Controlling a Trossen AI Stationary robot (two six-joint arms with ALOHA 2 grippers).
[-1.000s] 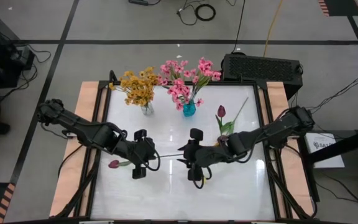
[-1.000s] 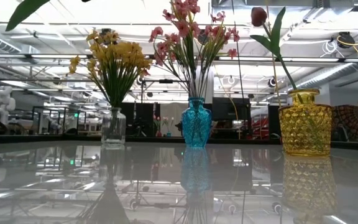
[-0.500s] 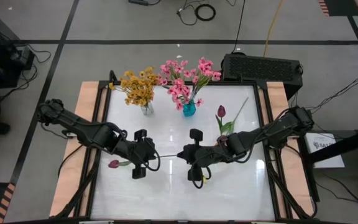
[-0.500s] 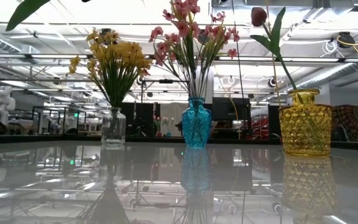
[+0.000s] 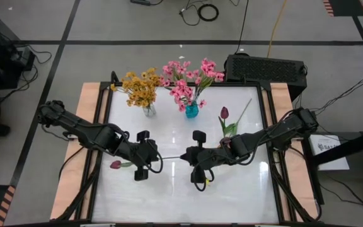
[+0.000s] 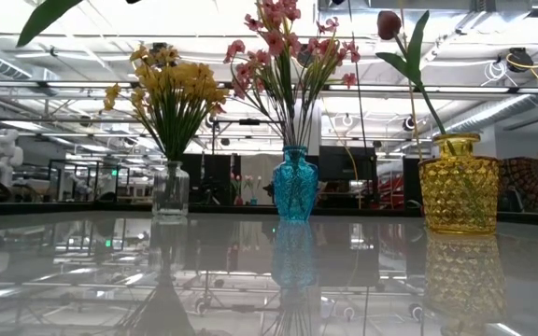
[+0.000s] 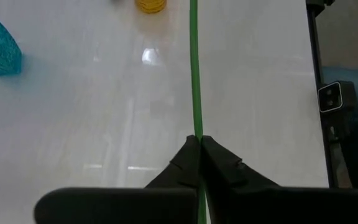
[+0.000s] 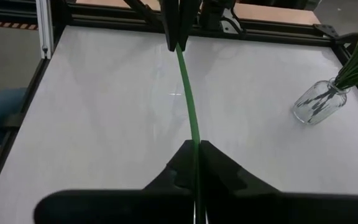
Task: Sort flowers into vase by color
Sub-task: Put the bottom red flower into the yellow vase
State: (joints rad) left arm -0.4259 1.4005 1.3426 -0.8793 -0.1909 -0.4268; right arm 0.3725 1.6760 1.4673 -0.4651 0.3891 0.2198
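A dark magenta tulip (image 5: pixel 115 165) with a long green stem (image 5: pixel 171 157) hangs level above the white table between my two grippers. My left gripper (image 5: pixel 158 157) is shut on the stem on the bud's side, and my right gripper (image 5: pixel 184 157) is shut on its other end. At the far side stand a clear vase (image 6: pixel 170 191) with yellow flowers (image 5: pixel 138 88), a teal vase (image 6: pixel 295 185) with pink flowers (image 5: pixel 188 79), and a yellow vase (image 6: pixel 460 184) holding one magenta tulip (image 5: pixel 224 113). A green leaf (image 6: pixel 49 14) shows at the top of the low view. My left gripper pinches the green stem (image 7: pixel 196 132) between its two fingertips, slanting down from the table's left. The stem runs straight on from the tips toward my right gripper, clear of the table. My right gripper pinches the same stem (image 8: pixel 195 138) between its fingertips, slanting down from the table's right. From the tips the stem runs in a slight bow to my left gripper (image 8: pixel 178 34), lifted clear.
The three vases stand in a row along the far half of the table. The yellow vase is largely hidden under my right arm (image 5: pixel 257 140) in the high view. Wooden rails (image 5: pixel 87 126) border the table's left and right; the near half is bare white surface (image 5: pixel 181 202).
My right gripper has shut on the tulip's stem, its fingers having stood apart a second ago. Both arms and the tulip have kept their place.
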